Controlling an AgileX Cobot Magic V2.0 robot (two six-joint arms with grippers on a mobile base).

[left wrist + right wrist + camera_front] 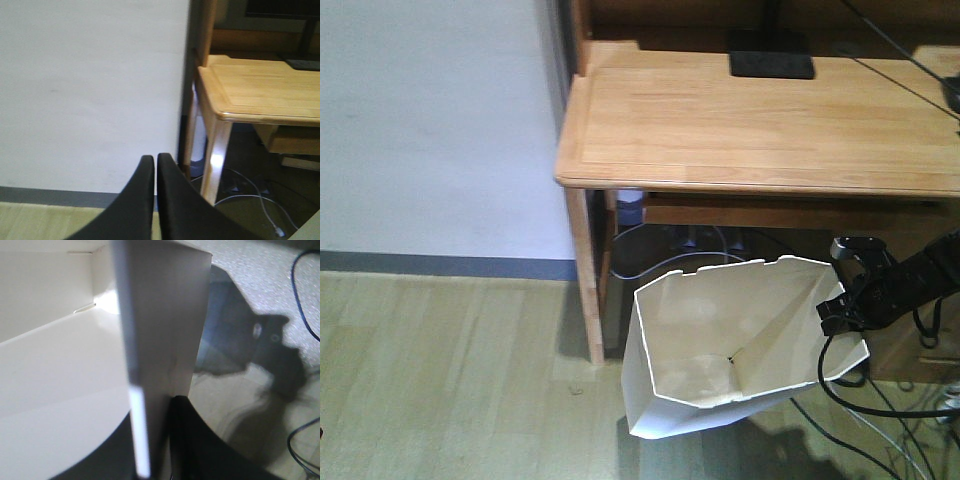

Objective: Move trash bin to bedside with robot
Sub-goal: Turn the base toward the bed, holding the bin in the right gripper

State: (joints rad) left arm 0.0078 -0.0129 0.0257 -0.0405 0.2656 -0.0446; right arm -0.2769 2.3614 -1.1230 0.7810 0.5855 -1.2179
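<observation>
Exterior front-facing view: the trash bin (692, 335) is held up off the floor (450, 370) just in front of the wooden desk (582, 270), near its left leg and partly under the front edge. The right gripper (842, 305) reaches in from the right and pinches the bin's right-hand rim. The right wrist view confirms it: the thin white wall (165, 315) runs straight down between the two dark fingers (205, 450), one inside the bin and one outside. The black arm trails a looping black cable (840, 395) down to the floor beside the bin.

The bin is white, thin-walled plastic with an angular, many-sided rim that has small notches along its far edge. It narrows toward a smaller base, seen through the open mouth. It tilts rather than hanging square, and its base is off the floor.

The left gripper (155, 159) is well apart from the bin. Its two black fingers are pressed together with nothing between them, pointing at the white wall (90, 90) to the left of the desk.

The tabletop (760, 125) is light-brown wood with a raised border, and a black monitor foot (770, 62) sits at its far edge. Pale cords (650, 262) hang in the shadow beneath it. The floor is pale wood-look planking, and a grey skirting strip (440, 264) runs along the foot of the wall.
</observation>
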